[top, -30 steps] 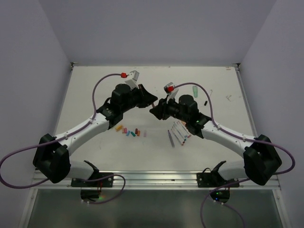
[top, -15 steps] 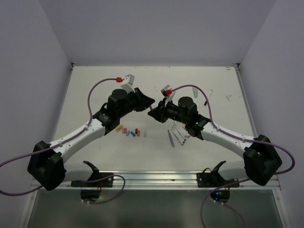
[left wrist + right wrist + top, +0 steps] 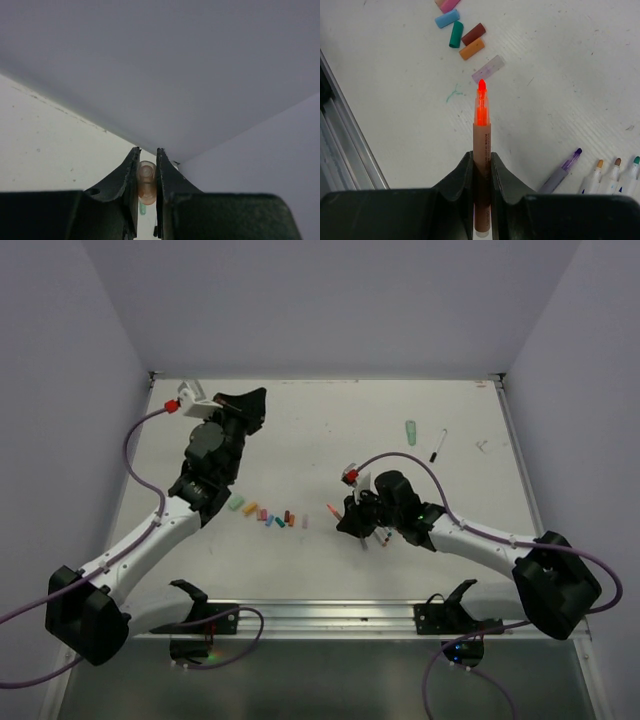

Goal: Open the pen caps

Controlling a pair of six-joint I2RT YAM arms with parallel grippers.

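Cap [image 3: 146, 176] in left tool [image 3: 147, 156], apparently near far edge [image 3: 330, 380]; pen [image 3: 481, 131] in right tool [image 3: 481, 156].

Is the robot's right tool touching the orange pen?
Touching. In the right wrist view, the right tool is shut on the orange pen, its fingers pressed against both sides of the barrel, with no gap.

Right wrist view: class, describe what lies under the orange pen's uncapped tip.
A pale lilac cap lies on the table just past the tip of the orange pen, a green squiggle beside it. The surface directly beneath the barrel is covered.
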